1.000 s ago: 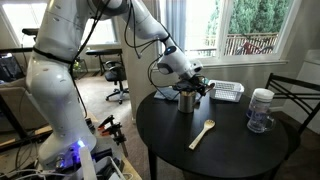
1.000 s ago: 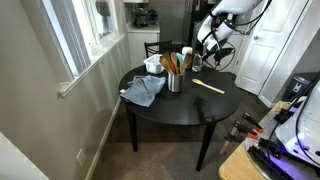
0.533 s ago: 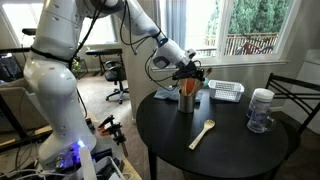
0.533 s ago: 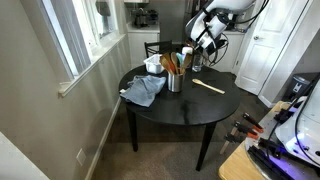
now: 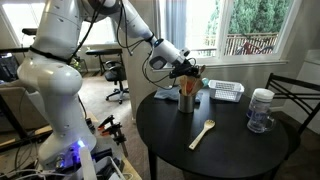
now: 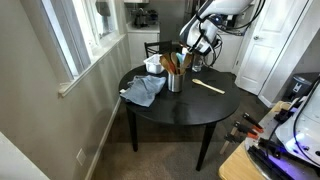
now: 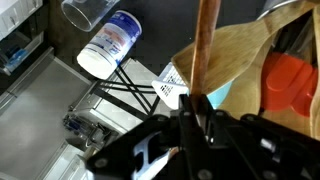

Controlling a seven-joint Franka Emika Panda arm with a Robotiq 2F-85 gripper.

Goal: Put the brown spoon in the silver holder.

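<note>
The pincer [image 7: 197, 108] seems clamped on the thin handle of the brown spoon [image 7: 206, 45], above the silver holder [image 5: 186, 101].

We see a round worktop [image 5: 240, 150] in both exterior views. The silver holder [image 5: 186, 100] stands upright on it near the edge on the robot's side, with utensils [image 6: 172, 62] standing inside it. Directly above the holder hangs the gripper [image 5: 192, 75], its fingers clasped on the handle of the brown spoon [image 7: 205, 45], which points down toward the holder's mouth. To the holder's right in that exterior view, by the window-side edge, sits a basket [image 5: 227, 91]. Another spoon [image 5: 203, 133] lies flat in front of the holder, apart from it. A jar [image 5: 261, 110] stands near the far right edge. A cloth [image 6: 145, 90] lies just beside the holder, flat on the worktop.
</note>
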